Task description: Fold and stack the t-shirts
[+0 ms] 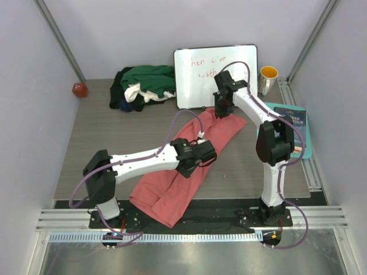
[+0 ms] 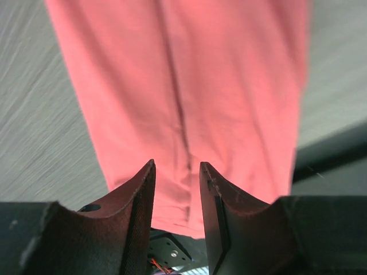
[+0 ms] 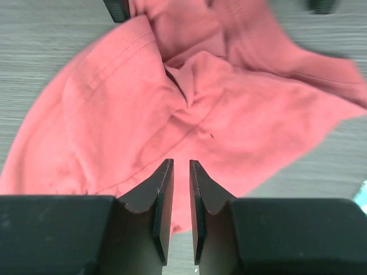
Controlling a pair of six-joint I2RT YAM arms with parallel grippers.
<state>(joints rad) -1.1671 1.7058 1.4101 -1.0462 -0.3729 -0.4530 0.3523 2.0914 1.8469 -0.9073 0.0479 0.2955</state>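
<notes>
– The left hand (image 2: pixel 176 166)?
– Spread apart, holding nothing. The right hand (image 3: pixel 180 165) too, with just a thin gap.
– And the pink shirt (image 1: pixel 169 192)?
– Under both hands, lying on the surface (image 1: pixel 97 132), slanting from near to far right. The other shirts (image 1: pixel 143 86) are piled far left.

top: overhead, far | wrists: close, downward | shared: salmon-pink shirt (image 1: pixel 166 200)

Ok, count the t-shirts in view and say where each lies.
4: salmon-pink shirt spread mid-table; dark green shirt, white shirt and black shirt heaped far left beside the whiteboard. More may lie hidden underneath.
</notes>
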